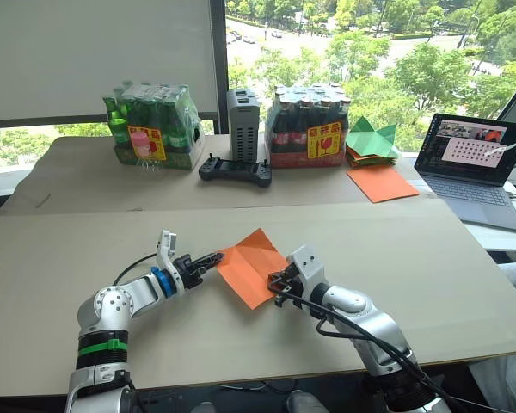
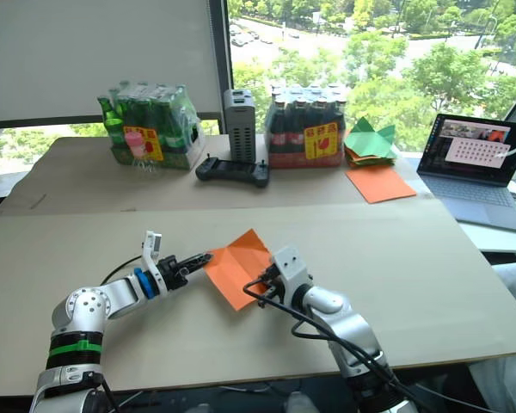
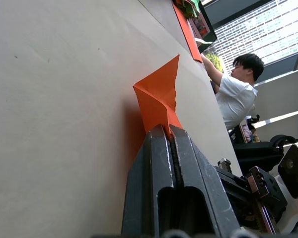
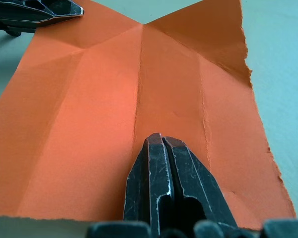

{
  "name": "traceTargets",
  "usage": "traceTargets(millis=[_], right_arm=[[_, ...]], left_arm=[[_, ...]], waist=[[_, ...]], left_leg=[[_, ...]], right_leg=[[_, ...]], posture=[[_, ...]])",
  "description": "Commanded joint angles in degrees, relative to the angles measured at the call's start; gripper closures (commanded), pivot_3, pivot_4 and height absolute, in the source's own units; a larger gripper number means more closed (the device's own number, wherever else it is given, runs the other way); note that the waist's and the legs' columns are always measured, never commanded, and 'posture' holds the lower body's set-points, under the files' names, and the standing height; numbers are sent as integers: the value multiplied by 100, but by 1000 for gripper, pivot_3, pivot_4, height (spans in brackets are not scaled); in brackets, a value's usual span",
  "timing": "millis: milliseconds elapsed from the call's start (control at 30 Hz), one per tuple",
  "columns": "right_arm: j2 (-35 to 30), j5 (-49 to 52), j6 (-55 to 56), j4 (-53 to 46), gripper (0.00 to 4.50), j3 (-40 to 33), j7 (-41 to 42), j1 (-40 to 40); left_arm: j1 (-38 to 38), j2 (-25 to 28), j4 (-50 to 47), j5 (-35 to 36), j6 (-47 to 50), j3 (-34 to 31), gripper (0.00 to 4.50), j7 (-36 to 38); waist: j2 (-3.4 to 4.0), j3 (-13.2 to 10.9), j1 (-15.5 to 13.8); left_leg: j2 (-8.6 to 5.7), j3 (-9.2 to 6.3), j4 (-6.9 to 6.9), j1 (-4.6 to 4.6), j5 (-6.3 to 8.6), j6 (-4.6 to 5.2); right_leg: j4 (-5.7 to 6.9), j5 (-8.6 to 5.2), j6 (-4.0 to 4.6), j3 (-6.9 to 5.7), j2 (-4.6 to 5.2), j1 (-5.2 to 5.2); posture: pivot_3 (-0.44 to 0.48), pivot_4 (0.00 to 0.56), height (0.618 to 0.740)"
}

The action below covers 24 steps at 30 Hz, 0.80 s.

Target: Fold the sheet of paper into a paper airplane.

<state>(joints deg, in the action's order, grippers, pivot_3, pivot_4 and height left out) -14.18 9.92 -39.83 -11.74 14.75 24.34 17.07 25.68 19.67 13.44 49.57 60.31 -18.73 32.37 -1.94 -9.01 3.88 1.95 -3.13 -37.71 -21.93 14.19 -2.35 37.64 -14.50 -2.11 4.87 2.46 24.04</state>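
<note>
The sheet of paper point(image 1: 251, 264) is bright orange and creased, and lies on the tan table point(image 1: 86, 258) between my arms, with one corner raised. My left gripper point(image 1: 215, 258) is shut on its left corner; in the left wrist view the paper point(image 3: 159, 99) rises from between the closed fingers point(image 3: 154, 148). My right gripper point(image 1: 276, 279) is shut, its tips resting on the sheet point(image 4: 89, 99) near the centre crease at the near edge. In the right wrist view the left gripper point(image 4: 44, 12) shows at the far corner. The paper airplane is out of view.
Along the back stand a pack of green bottles point(image 1: 152, 125), a grey box point(image 1: 243, 125), a black controller point(image 1: 235, 170) and a pack of dark bottles point(image 1: 308, 125). Green paper pieces point(image 1: 371, 140), a smooth orange sheet point(image 1: 382, 182) and a laptop point(image 1: 477, 168) sit back right. A person point(image 3: 233, 94) is beyond the table.
</note>
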Motion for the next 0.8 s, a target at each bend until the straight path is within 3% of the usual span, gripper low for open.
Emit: traceTargets(millis=[33,300,800], right_arm=[[113,287,-168,-159,4500,-217,99,29],[494,1416,-34,-839,4500,-1066,432,432],[136,1712,-147,-976,4500,-956,639,302]], left_arm=[[123,147,5,-22,47,73,4492,198],[298,475,327,-247,-5,389,4492,671],[1015,1416,995,-865,78,1355,4492,2289]], waist=[[0,0,0],[1,-4,-3],[1,-11,-2]], left_leg=[[0,0,0,-2,0,0],[-1,-2,1,-16,0,0],[0,-3,2,-19,0,0]], right_leg=[[0,0,0,0,0,1],[-3,0,0,-2,0,13],[-5,0,0,-5,0,17]], posture=[[0,150,740],[0,150,740],[0,150,740]])
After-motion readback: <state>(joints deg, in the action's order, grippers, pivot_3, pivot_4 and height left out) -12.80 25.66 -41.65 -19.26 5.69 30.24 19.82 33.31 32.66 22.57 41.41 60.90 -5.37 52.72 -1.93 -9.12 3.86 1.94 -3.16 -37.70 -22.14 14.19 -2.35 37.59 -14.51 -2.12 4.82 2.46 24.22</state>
